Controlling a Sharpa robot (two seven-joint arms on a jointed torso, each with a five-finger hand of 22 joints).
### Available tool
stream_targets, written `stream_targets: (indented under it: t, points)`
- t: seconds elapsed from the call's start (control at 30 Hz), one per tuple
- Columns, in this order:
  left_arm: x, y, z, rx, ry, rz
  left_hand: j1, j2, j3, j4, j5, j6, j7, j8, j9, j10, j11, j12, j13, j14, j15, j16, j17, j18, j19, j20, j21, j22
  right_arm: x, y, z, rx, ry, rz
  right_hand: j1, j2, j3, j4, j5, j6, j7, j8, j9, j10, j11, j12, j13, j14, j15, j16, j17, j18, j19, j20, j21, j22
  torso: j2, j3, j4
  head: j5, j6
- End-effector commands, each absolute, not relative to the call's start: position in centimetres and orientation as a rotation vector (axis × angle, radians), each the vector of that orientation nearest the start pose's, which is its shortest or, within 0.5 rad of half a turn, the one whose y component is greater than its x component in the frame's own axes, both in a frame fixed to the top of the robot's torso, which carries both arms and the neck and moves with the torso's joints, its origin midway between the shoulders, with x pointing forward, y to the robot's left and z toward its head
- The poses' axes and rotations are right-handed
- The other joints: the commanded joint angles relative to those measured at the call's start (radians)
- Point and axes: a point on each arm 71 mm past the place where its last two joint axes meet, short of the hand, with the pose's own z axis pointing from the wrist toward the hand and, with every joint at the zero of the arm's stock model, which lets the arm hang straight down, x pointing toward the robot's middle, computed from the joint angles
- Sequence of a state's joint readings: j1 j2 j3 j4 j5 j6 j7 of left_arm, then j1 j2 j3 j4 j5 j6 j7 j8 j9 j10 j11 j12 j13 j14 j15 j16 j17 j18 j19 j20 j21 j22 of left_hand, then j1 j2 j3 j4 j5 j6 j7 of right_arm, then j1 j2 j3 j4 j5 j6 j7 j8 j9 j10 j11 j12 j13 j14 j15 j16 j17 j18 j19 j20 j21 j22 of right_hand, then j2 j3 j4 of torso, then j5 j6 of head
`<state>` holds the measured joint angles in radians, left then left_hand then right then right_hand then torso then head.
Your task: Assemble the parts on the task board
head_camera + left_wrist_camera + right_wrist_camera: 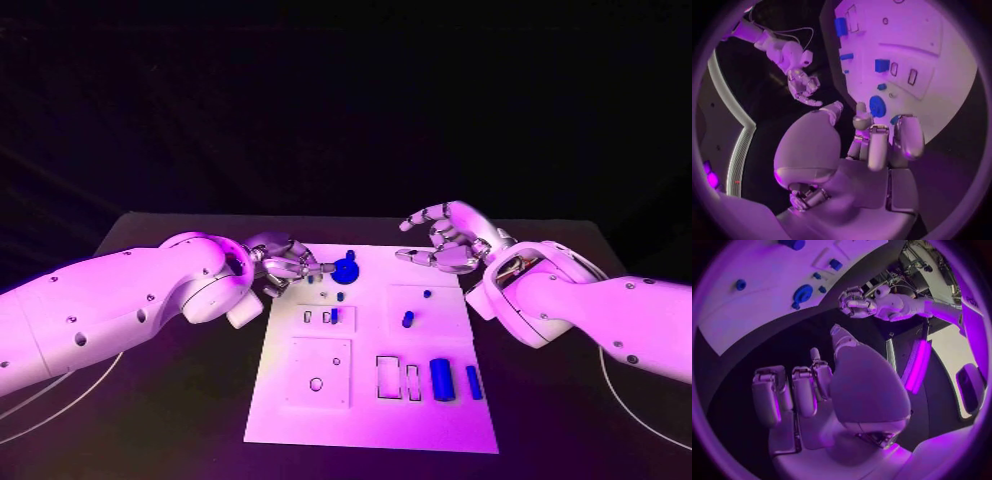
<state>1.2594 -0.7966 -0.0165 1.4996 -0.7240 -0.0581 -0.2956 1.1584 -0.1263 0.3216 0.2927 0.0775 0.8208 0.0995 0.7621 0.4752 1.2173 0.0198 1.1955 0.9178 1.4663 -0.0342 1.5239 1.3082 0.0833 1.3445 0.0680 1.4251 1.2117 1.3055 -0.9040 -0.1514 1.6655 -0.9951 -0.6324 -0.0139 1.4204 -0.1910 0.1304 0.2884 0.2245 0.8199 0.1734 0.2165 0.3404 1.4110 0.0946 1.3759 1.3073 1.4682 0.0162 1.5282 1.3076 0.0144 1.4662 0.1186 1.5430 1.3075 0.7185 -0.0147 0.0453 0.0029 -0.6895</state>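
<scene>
While the left hand point(284, 262) hovers well above the far left corner of the task board point(310, 410), its fingers curl inward beside the round blue part point(346, 270) that stands there; whether they actually touch or grasp that part I cannot tell. From the left wrist view the same hand point(879, 142) has its fingertips point(907, 135) bunched just short of the blue disc point(877, 106), right at the board's edge point(942, 115). Over on the other side, the right hand point(450, 240) hovers above the board's far right corner, fingers spread and loosely bent, holding nothing. Its own wrist view confirms it: the right hand point(817, 390) is released, palm bare, over the black table point(773, 355), well apart from the board point(754, 315). On the board, a small blue peg point(408, 319) stands right of the middle, and two upright blue blocks, a thick one point(441, 377) and a thin one point(473, 382), lie near the right edge beside two empty rectangular slots point(389, 378)
</scene>
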Motion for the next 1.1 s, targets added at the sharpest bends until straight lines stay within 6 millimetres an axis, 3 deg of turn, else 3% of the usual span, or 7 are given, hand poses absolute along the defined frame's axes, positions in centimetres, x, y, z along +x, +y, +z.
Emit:
stream_targets:
  t: [0.03,0.07,0.47,0.8,1.1]
  points:
    - [49.5,18.5,-18.6,-0.329,2.277,-0.666,-0.022,0.0,-0.011,0.001,-0.003,-0.009,-0.008,0.001,0.005,0.013,-0.001,0.014,0.019,0.082,-0.006,0.011,0.192,-0.012,0.016,0.0,0.012,0.022,47.0,-21.0,-15.3,0.375,1.51,0.93,-0.003,0.01,0.007,0.001,0.005,0.007,0.002,0.002,-0.001,-0.005,-0.004,0.0,0.085,0.074,0.0,-0.004,0.137,-0.005,0.083,0.004,-0.005,0.243,-0.003,0.0051,-0.0017,0.001,-0.002]
    - [49.6,18.3,-18.6,-0.311,2.285,-0.651,-0.026,0.0,-0.013,0.001,-0.003,-0.011,-0.007,0.001,0.006,0.014,-0.001,0.015,0.021,0.082,-0.006,0.011,0.192,-0.012,0.017,-0.001,0.013,0.023,47.1,-21.3,-15.3,0.382,1.511,0.925,-0.003,0.01,0.007,0.001,0.005,0.007,0.002,0.002,-0.001,-0.005,-0.004,0.0,0.085,0.074,0.0,-0.004,0.137,-0.005,0.083,0.004,-0.005,0.243,-0.003,0.006,-0.0016,0.001,-0.003]
    - [50.5,16.1,-18.5,-0.143,2.308,-0.527,-0.081,0.003,-0.051,0.002,-0.005,-0.008,-0.013,0.023,0.039,0.014,-0.005,0.023,0.034,0.081,-0.01,0.008,0.188,-0.013,0.016,-0.003,0.016,0.026,47.7,-22.2,-15.3,0.41,1.521,0.896,-0.005,0.009,0.007,0.001,0.008,0.007,0.002,0.003,-0.002,-0.006,-0.004,0.0,0.085,0.073,0.0,-0.004,0.136,-0.005,0.083,0.004,-0.006,0.242,-0.002,0.0024,-0.0016,0.008,-0.008]
    - [50.6,15.1,-18.8,-0.089,2.354,-0.516,-0.096,0.006,-0.067,0.002,-0.005,-0.008,-0.016,0.032,0.053,0.012,-0.007,0.023,0.035,0.08,-0.011,0.006,0.185,-0.014,0.018,-0.005,0.018,0.032,47.9,-22.5,-15.4,0.413,1.53,0.883,-0.007,0.009,0.007,0.002,0.013,0.008,0.001,0.004,-0.002,-0.006,-0.005,-0.001,0.084,0.073,-0.001,-0.005,0.135,-0.005,0.082,0.004,-0.007,0.241,-0.003,0.0003,-0.0011,0.008,-0.013]
    - [50.6,14.5,-19.3,-0.069,2.388,-0.511,-0.099,0.009,-0.07,0.002,-0.005,-0.009,-0.017,0.034,0.056,0.008,-0.007,0.02,0.031,0.08,-0.012,0.006,0.185,-0.014,0.02,-0.005,0.019,0.035,48.0,-22.5,-15.4,0.413,1.538,0.878,-0.008,0.009,0.006,0.002,0.015,0.008,0.001,0.005,-0.002,-0.007,-0.005,-0.002,0.083,0.073,-0.001,-0.005,0.134,-0.004,0.081,0.004,-0.008,0.241,-0.003,0.0008,-0.0003,0.009,-0.016]
